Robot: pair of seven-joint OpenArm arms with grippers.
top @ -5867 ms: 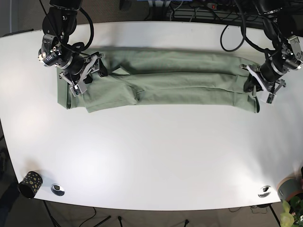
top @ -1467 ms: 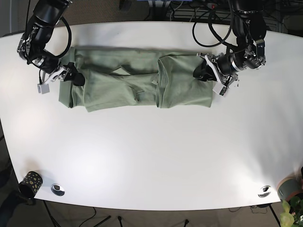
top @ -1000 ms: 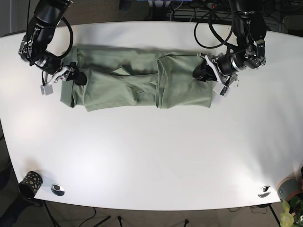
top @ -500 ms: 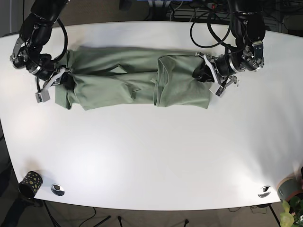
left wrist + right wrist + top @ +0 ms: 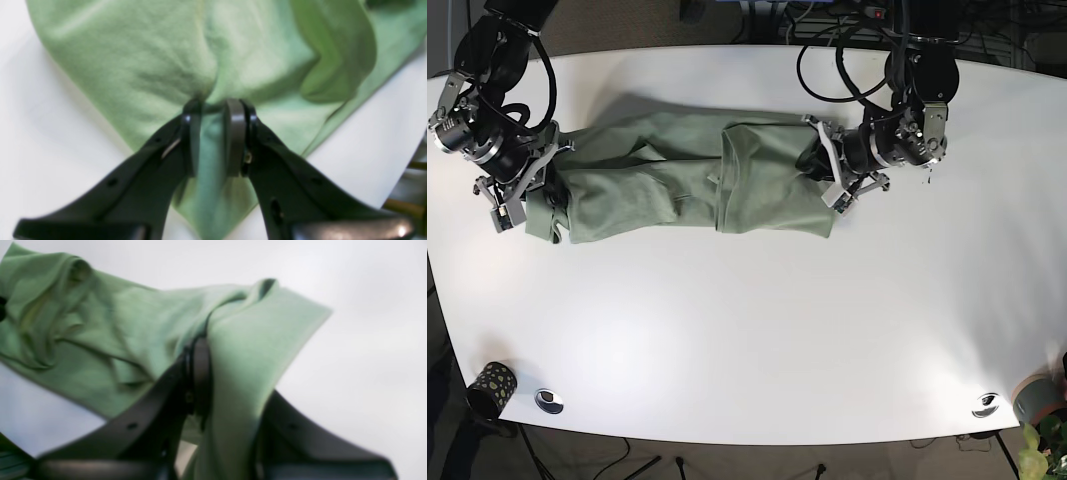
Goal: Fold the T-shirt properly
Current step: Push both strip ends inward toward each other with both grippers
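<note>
both grippers dragged the t-shirt [image 5: 677,185] toward the left edge; left gripper [image 5: 827,180] and right gripper [image 5: 539,195] each clamp an end fold.

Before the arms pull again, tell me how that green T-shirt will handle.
Likely floppy: the T-shirt sags and creases where the left gripper pinches it. Probably light, since it drapes loosely over the right gripper. It should slide easily on the smooth table.

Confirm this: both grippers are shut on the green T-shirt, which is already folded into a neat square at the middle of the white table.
Not quite. Both the left gripper and right gripper are shut on the green T-shirt, but the base view shows it as a long rumpled band across the white table, with only one end folded over, not a neat square.
</note>
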